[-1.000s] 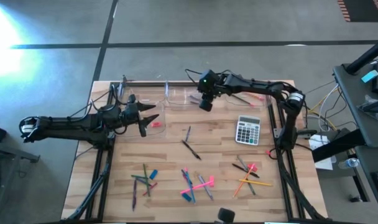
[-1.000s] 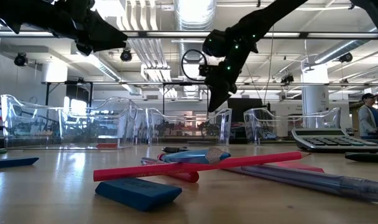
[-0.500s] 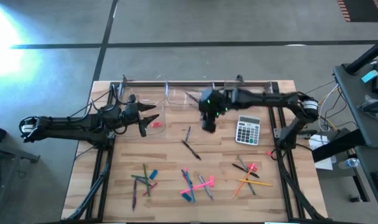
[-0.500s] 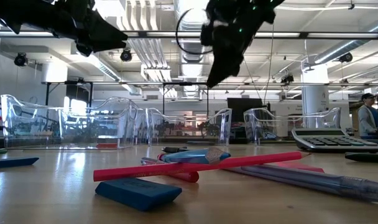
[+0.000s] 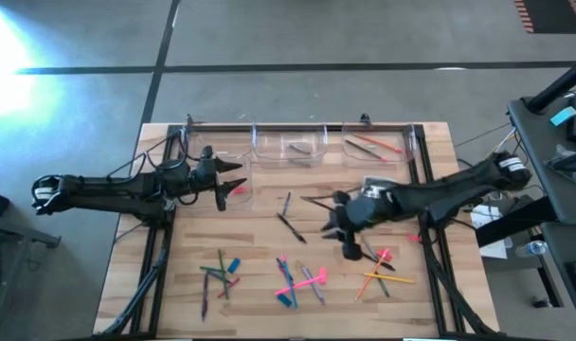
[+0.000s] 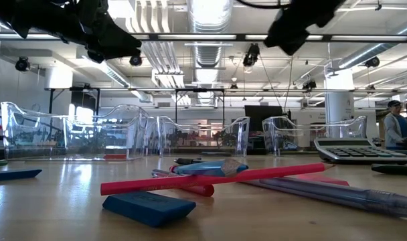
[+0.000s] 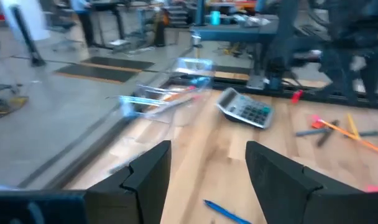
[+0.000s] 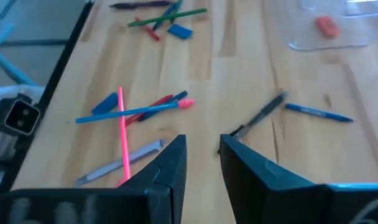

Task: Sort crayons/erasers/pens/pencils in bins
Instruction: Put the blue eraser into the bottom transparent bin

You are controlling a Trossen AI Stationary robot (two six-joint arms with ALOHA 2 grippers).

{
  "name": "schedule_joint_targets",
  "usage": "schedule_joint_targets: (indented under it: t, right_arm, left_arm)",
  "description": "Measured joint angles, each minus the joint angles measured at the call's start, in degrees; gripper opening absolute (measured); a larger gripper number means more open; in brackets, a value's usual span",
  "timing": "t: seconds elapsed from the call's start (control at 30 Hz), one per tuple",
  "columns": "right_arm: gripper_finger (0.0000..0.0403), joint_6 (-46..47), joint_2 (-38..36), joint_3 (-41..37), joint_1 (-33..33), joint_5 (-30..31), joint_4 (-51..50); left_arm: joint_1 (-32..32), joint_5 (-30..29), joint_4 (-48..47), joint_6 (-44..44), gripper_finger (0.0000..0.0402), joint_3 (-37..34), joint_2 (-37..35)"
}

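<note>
Two grippers empty — left gripper open beside bins, right gripper narrowly parted near calculator

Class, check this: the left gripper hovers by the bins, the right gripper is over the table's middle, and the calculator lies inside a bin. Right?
Not quite. The calculator lies on the bare table, outside the bins, as the left wrist view shows. The left gripper and the right gripper are as stated.

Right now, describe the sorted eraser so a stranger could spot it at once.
Find the left claw over the table's far left. The clear bin at its tip holds one small pink eraser, a chunky block. Unlike the blue erasers loose on the wood, it lies inside a bin.
</note>
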Motion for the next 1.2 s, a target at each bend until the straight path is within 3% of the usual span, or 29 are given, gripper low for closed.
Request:
schedule_joint_targets:
  t: [0.1,0.17,0.23,0.3,0.4,0.57,0.7,0.83,1.2]
  right_arm:
    - [0.0089,2.26,-3.50,-3.61,2.49,6.51,1.15]
    - [0.0089,2.79,-5.18,-5.89,3.39,10.12,2.51]
    - [0.0089,2.89,-6.60,-7.89,3.76,12.16,4.42]
    - [0.0089,2.89,-7.73,-9.11,3.69,12.99,5.79]
    - [0.0089,2.65,-8.26,-9.88,3.65,13.47,6.17]
    - [0.0089,1.07,-8.08,-9.96,3.67,13.44,6.47]
    - [0.0089,-0.04,-7.35,-9.98,3.67,15.11,6.89]
    - [0.0089,-0.38,-6.65,-9.98,3.65,16.34,6.92]
    - [0.0089,-0.70,-5.29,-9.98,3.65,16.34,8.60]
  left_arm:
    - [-0.22,7.11,4.73,-3.14,0.0194,0.46,2.47]
    - [-0.45,14.91,11.20,-6.49,0.0194,0.48,4.29]
    - [-0.95,23.21,19.09,-10.44,0.0194,0.46,6.06]
    - [-2.07,27.69,23.35,-12.87,0.0194,0.52,7.31]
    - [-4.45,24.50,14.76,-12.83,0.0194,2.14,8.15]
    - [-10.63,8.79,-19.22,-11.89,0.0194,11.47,10.75]
    - [-17.14,6.97,-34.03,-11.87,0.0194,17.13,14.21]
    - [-22.36,7.36,-40.36,-12.66,0.0194,17.40,18.30]
    - [-26.21,12.77,-39.25,-11.83,0.0194,14.82,33.29]
